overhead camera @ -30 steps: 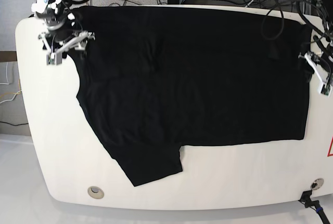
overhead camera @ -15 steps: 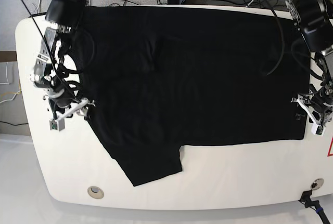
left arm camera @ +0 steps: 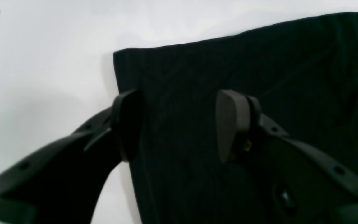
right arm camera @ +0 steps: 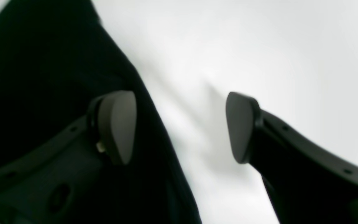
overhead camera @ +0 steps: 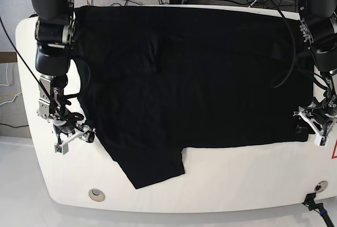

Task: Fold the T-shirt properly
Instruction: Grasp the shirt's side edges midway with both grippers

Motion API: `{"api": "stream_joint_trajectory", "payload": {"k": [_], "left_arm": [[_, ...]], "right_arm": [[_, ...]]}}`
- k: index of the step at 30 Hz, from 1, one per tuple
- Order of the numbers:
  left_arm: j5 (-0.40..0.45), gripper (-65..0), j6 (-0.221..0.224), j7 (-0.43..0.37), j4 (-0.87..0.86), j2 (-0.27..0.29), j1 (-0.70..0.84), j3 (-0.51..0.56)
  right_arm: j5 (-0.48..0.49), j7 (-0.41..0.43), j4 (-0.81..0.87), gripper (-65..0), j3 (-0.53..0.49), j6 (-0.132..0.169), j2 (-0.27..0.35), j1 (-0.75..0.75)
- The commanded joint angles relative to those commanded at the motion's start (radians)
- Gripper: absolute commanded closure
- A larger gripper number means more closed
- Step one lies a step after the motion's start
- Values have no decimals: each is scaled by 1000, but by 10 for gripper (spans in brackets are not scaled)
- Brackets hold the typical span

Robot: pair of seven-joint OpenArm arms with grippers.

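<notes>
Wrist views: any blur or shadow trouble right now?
Right wrist: soft all over, the black fabric T-shirt reads as a featureless dark mass, a gripper shadow smears across the white table. Left wrist: sharper, faint fabric ribbing visible. Base: evenly lit, shirt folds barely readable.

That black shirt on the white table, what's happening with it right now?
A two-armed robot is getting ready to fold the T-shirt, which lies spread flat on the table. The left gripper is open, its fingers straddling the shirt's bottom corner near the front edge. The right gripper is also open, straddling the shirt's edge at the opposite end, one of its fingers over fabric and one over bare table. Neither has gripped the fabric yet.
</notes>
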Motion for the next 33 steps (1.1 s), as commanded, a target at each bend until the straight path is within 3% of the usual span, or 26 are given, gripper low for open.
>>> {"api": "stream_joint_trajectory", "payload": {"k": [5,14,19,23,26,28,31,33], "left_arm": [[0,-340,0,0,-2,-3,0,-2],[0,-340,0,-5,-31,-43,20,-3],[0,-340,0,-80,-144,-71,8,-3],[0,-340,88,-103,-163,-68,12,0],[2,-340,91,-115,-164,-66,11,0],[2,-340,96,-115,-164,-64,6,0],[2,-340,176,-117,-164,-64,3,0],[2,-340,199,-118,-166,-64,-8,0]], "right_arm": [[3,44,-58,-436,-55,0,-11,2],[2,43,-58,-436,-69,0,-106,-2],[0,44,-58,-434,-69,0,-133,0],[0,48,-58,-328,-69,0,-133,-2],[0,48,-58,-262,-69,0,-132,-3],[0,46,-58,-251,-69,0,-132,-5],[0,44,-57,-248,-69,0,-133,-18],[0,44,-57,-250,-69,0,-133,-21]]}}
